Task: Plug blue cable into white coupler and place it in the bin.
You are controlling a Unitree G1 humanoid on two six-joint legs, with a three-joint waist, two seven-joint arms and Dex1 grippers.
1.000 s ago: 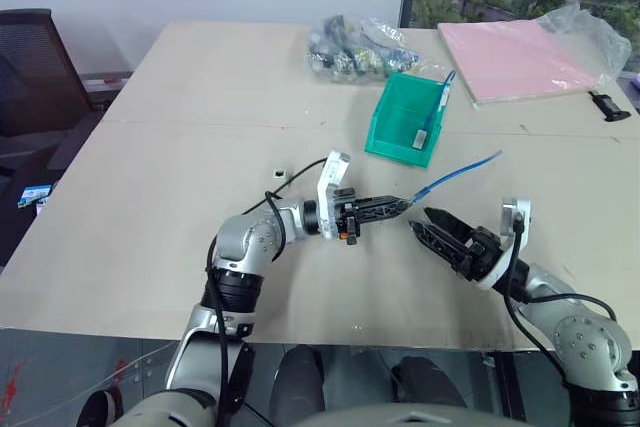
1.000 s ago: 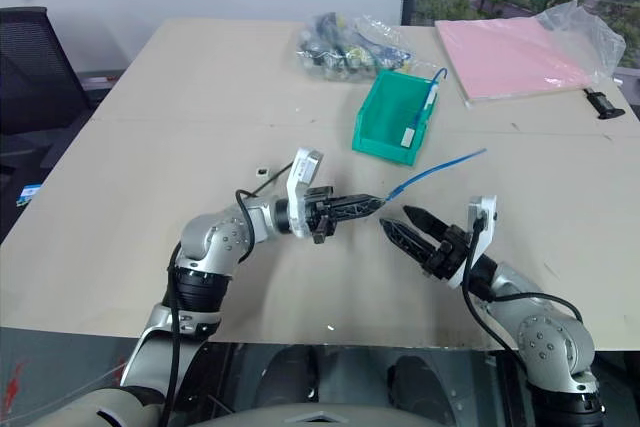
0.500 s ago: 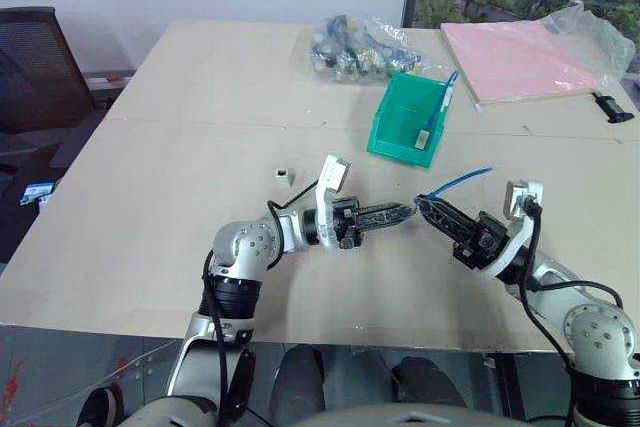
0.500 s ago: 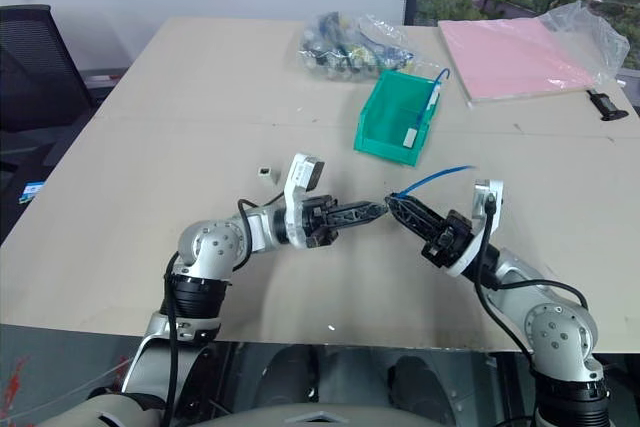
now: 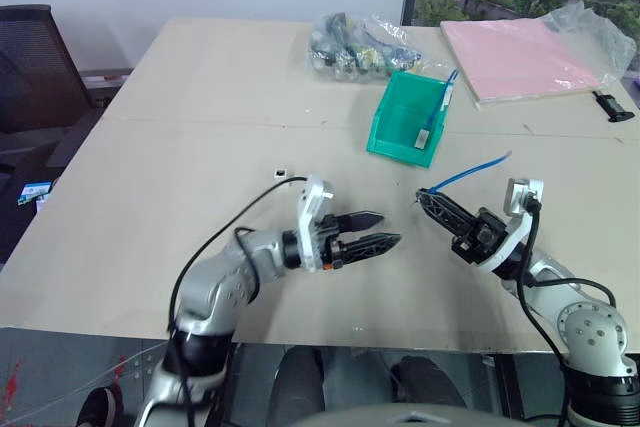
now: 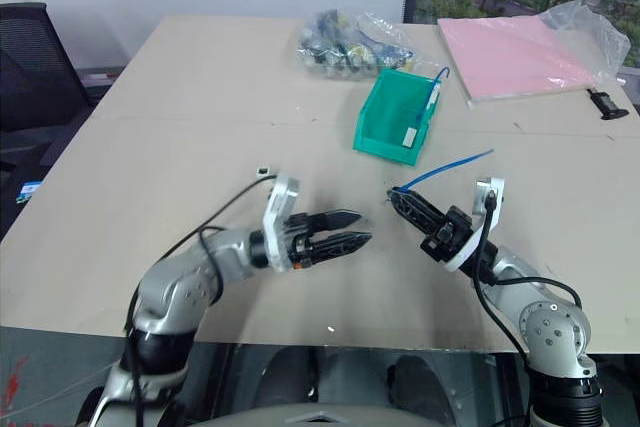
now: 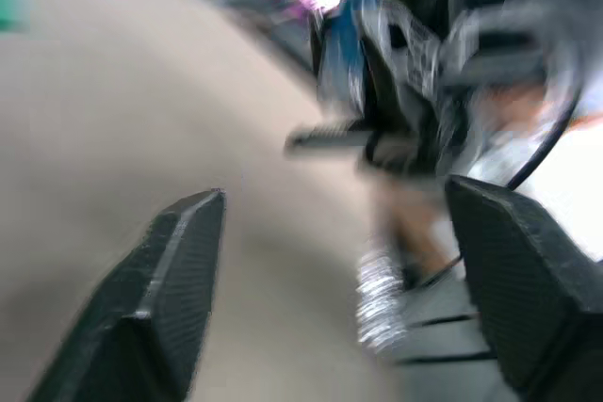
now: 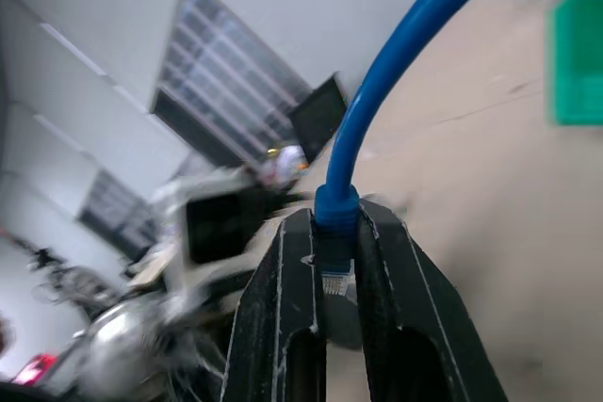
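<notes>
Cable handling: right gripper [image 5: 424, 201] is pinching the blue cable [image 5: 468, 173] at its plug boot above the table, free end arcing up, light and limp, likely needing a hold close behind the plug; left gripper [image 5: 387, 230] is gaping empty.

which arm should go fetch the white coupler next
Left. Its claw is open and empty, and the white coupler lies on the table on its side. The right claw is shut on the blue cable, so it is busy.
</notes>
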